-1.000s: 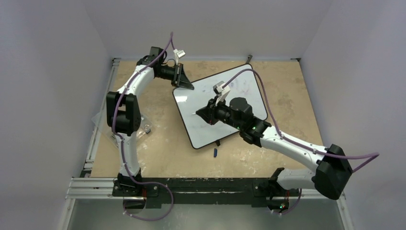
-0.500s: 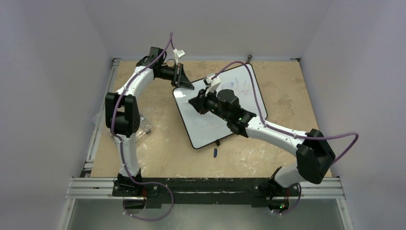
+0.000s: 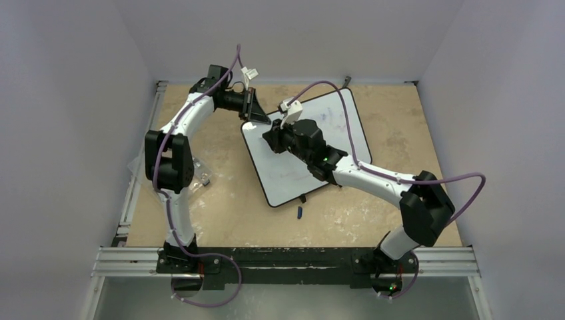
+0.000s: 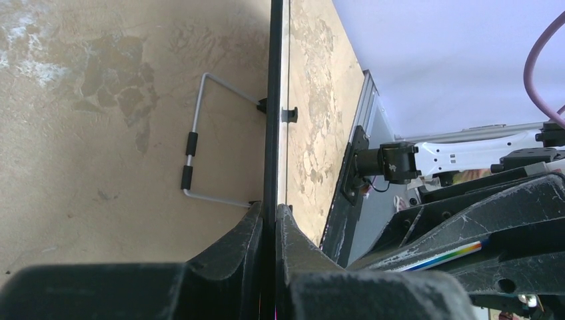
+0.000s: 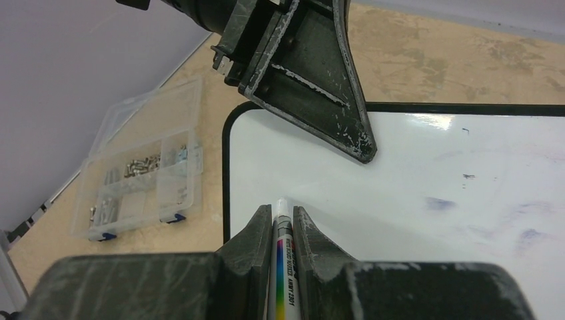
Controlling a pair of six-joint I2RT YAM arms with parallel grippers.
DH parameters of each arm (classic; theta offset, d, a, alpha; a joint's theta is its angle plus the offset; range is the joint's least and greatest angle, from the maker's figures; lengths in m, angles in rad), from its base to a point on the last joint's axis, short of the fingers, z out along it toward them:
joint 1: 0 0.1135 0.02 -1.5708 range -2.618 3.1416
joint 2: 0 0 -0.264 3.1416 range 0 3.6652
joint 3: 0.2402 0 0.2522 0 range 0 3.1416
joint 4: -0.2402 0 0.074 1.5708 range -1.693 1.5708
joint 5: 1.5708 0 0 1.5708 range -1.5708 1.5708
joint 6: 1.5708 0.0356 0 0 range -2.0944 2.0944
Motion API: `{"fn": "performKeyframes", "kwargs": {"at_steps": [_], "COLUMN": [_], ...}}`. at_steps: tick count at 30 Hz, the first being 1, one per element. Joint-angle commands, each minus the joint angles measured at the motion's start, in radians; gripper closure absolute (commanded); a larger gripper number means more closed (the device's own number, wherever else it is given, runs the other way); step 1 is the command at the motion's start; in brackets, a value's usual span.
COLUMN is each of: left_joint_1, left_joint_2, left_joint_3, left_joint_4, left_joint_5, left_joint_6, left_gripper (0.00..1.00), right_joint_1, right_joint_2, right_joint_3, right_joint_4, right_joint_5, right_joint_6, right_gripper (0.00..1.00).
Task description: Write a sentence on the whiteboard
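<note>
My left pincer (image 3: 257,115) is clenched on the whiteboard (image 3: 288,175), gripping its black frame at the corner nearest the far-left corner of the counter (image 3: 220,220); in the left wrist view its two fingers (image 4: 252,230) sit tight on either side of the whiteboard (image 4: 274,100), seen edge-on; a wire stand (image 4: 194,143) with two black sleeves sticks out of the back of the board over the counter; the whiteboard sits mid-counter, closer to the far edge, turned askew so no side runs parallel to a counter edge; my right pincer (image 3: 270,141) reaches over the board's left part, just beside the left pincer; it is grasping a marker (image 5: 282,263) between both fingers, white tip pointing out over the whiteboard (image 5: 433,167) near its left frame; cannot tell if the tip touches the surface; the left pincer's dark finger (image 5: 313,87) lies on the board's top frame just past the marker tip; faint purplish smudges (image 5: 438,203) show on the white face to the right; a clear parts box (image 5: 140,187) with small hardware lies on the counter by the left edge; a small blue object (image 3: 300,213) lies on the counter just off the board's near side, not touching it.
</note>
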State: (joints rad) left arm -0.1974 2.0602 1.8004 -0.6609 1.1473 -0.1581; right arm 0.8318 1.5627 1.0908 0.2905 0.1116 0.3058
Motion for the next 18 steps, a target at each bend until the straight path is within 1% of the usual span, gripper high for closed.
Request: {"fn": "performKeyframes", "kwargs": {"at_steps": [1, 12, 18], "left_joint_1": [-0.010, -0.013, -0.013], "left_joint_2": [-0.069, -0.083, -0.086], "left_joint_3": [-0.002, -0.018, -0.022], "left_joint_4": [0.047, 0.058, 0.058], "left_joint_5": [0.029, 0.030, 0.028], "left_joint_6": [-0.014, -0.017, -0.015], "left_gripper": [1.00, 1.00, 1.00], "right_joint_1": [0.001, 0.001, 0.001], "right_joint_2": [0.004, 0.031, 0.019], "right_joint_3": [0.059, 0.034, 0.009], "right_joint_4": [-0.020, -0.044, -0.050], "right_joint_5": [0.057, 0.063, 0.059], "right_joint_6": [-0.017, -0.015, -0.005], "right_gripper": [1.00, 1.00, 1.00]}}
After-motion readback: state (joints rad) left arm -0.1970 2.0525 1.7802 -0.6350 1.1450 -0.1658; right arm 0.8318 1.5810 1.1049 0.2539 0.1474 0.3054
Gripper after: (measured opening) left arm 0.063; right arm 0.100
